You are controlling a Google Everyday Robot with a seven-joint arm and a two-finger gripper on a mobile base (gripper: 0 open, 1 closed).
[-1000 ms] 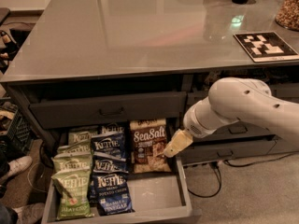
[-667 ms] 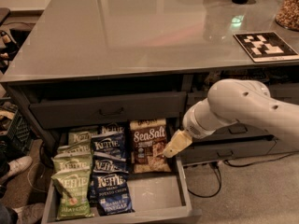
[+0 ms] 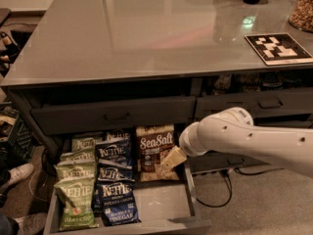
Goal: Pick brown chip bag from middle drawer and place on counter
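Nearest us, the middle drawer [image 3: 161,204] stands pulled out, green Kettle bags [image 3: 76,202] and blue Kettle bags [image 3: 115,199] filling its left. Behind them the brown chip bag [image 3: 154,148] lies flat, the gripper [image 3: 173,159] angled down against its right edge to reach it; spread or pinching, we cannot tell. Beyond, the desk [image 3: 146,33] offers the landing spot.

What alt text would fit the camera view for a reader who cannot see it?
The robot's gripper is inside the open middle drawer, at the lower right corner of the brown chip bag, which lies beside blue Kettle bags and green Kettle bags. Above, the glossy grey counter holds a black-and-white patterned board.
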